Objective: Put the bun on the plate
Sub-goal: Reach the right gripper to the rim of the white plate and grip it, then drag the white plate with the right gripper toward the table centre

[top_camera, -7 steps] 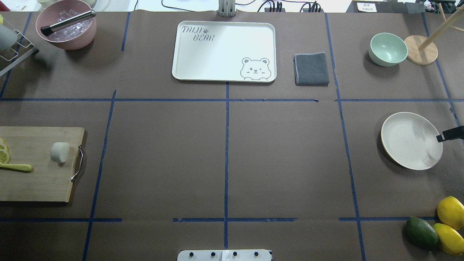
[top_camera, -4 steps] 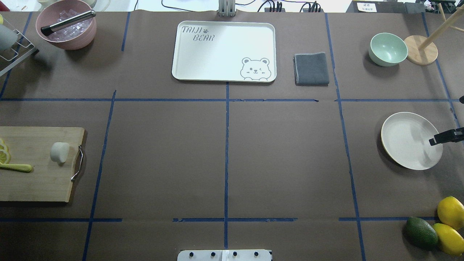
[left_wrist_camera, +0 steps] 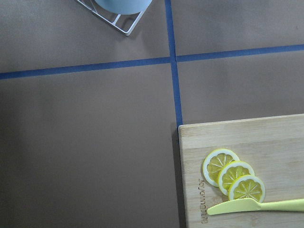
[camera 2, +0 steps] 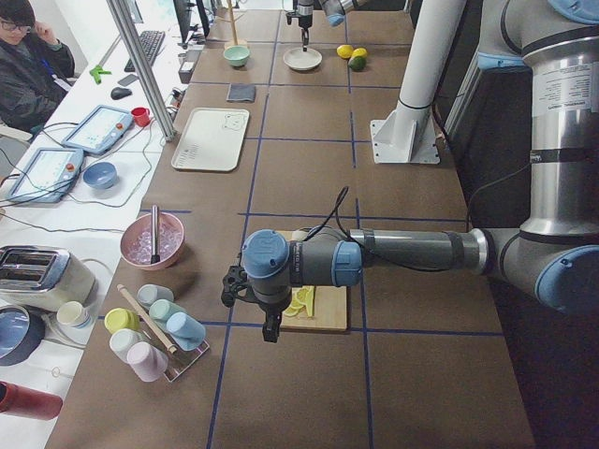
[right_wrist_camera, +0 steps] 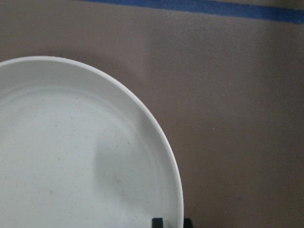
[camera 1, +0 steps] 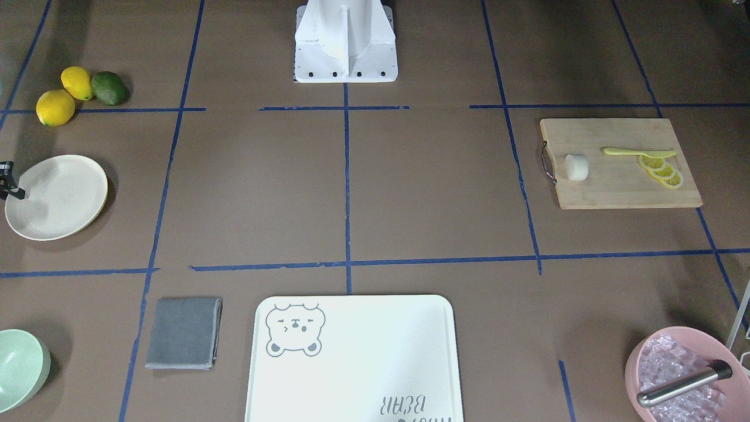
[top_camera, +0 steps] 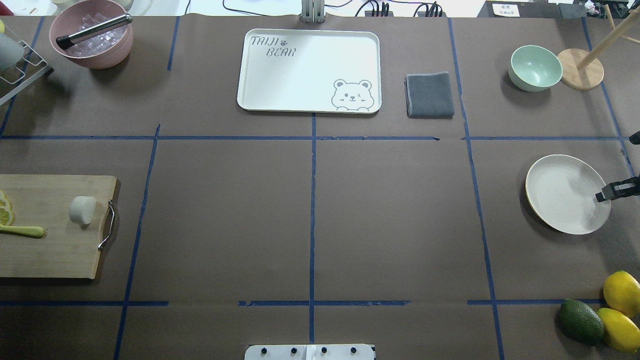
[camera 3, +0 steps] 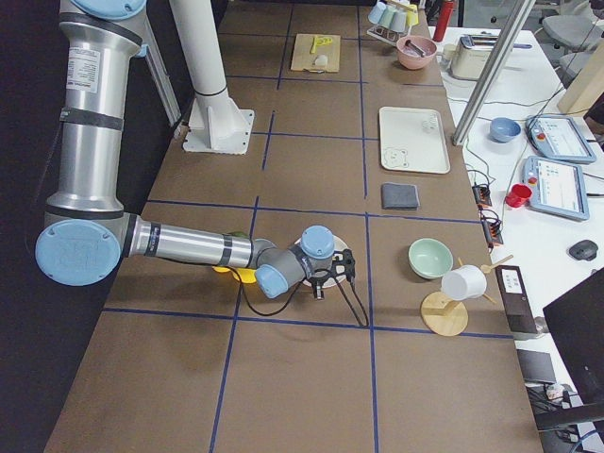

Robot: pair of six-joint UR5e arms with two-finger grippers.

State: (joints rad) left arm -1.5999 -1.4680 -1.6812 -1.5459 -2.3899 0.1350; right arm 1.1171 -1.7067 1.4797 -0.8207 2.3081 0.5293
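The bun lies on a wooden cutting board at the table's left side, with nothing touching it. The cream plate sits far off at the right side. My right gripper hangs at the plate's right rim, open by a narrow gap. One fingertip stands inside the rim and one outside it. My left gripper hovers past the board's outer end. I cannot tell whether it is open or shut.
Lemon slices and a yellow knife share the board. A bear tray, grey cloth, green bowl and pink ice bowl line the back. Lemons and an avocado lie at the front right.
My right gripper has come in from the table's right edge over the plate's rim, and moved down a little. The plate and the bun have not moved.
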